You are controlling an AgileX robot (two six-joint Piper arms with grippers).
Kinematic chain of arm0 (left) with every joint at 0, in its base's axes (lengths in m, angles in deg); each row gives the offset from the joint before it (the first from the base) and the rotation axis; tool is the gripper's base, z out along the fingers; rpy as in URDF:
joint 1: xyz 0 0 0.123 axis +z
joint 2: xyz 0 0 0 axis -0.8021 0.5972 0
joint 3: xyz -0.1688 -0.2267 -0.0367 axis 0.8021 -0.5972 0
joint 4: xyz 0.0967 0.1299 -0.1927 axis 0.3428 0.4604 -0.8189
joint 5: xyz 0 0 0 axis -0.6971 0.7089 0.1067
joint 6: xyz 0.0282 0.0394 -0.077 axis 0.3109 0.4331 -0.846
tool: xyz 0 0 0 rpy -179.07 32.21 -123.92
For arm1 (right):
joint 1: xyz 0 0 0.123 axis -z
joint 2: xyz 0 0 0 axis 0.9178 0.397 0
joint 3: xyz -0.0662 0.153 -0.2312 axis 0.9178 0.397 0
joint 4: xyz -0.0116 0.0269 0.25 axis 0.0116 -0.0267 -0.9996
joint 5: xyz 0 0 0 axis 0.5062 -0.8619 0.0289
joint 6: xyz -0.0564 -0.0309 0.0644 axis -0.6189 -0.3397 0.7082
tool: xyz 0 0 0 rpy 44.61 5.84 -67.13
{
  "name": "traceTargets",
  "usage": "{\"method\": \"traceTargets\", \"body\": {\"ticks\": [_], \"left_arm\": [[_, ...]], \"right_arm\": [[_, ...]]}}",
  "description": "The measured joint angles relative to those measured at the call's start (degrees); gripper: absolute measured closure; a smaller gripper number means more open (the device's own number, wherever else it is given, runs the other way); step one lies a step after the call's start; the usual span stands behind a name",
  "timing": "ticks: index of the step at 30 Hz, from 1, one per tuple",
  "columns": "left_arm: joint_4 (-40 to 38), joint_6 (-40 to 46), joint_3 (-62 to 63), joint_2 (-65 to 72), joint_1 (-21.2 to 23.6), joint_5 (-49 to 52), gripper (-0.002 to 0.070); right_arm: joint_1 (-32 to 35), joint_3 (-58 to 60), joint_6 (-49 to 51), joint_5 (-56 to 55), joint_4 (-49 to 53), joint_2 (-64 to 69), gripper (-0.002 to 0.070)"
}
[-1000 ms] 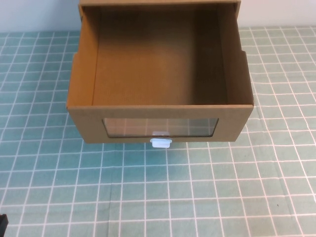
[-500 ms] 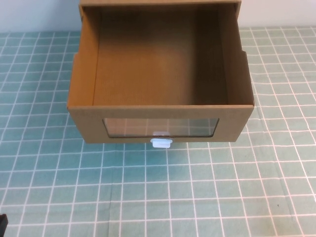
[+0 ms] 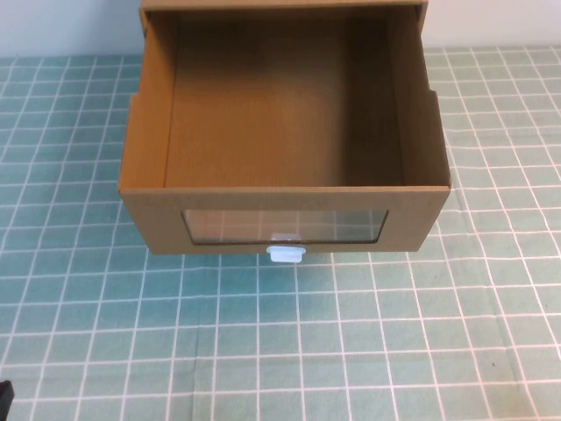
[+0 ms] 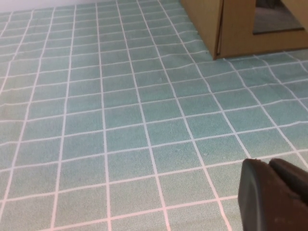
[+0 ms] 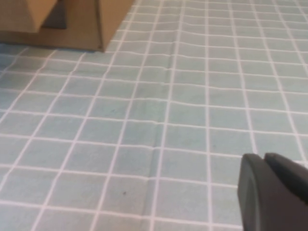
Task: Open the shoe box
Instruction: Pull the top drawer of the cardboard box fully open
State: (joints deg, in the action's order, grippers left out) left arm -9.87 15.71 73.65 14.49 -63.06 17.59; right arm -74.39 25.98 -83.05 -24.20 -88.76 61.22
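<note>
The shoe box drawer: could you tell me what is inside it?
Only bare cardboard shows inside the drawer; its front panel hides the nearest floor strip. Left claw and right claw hang shut over the cloth.

Fairly bright, even light is falling from above. The inside of the shoe box (image 3: 285, 219) is shading darker toward its right side. A thin soft shadow is lying on the cloth (image 3: 263, 351) just under its front. The 2 wrist views are looking slightly soft.
</note>
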Motion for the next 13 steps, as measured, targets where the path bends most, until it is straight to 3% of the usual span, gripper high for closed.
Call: {"method": "traceTargets", "body": {"ticks": [13], "left_arm": [[0.0, 0.0, 0.0, 0.0, 0.0, 0.0, 0.068]], "right_arm": [[7.52, 0.0, -0.08, 0.0, -0.35, 0.0, 0.0689]]}}
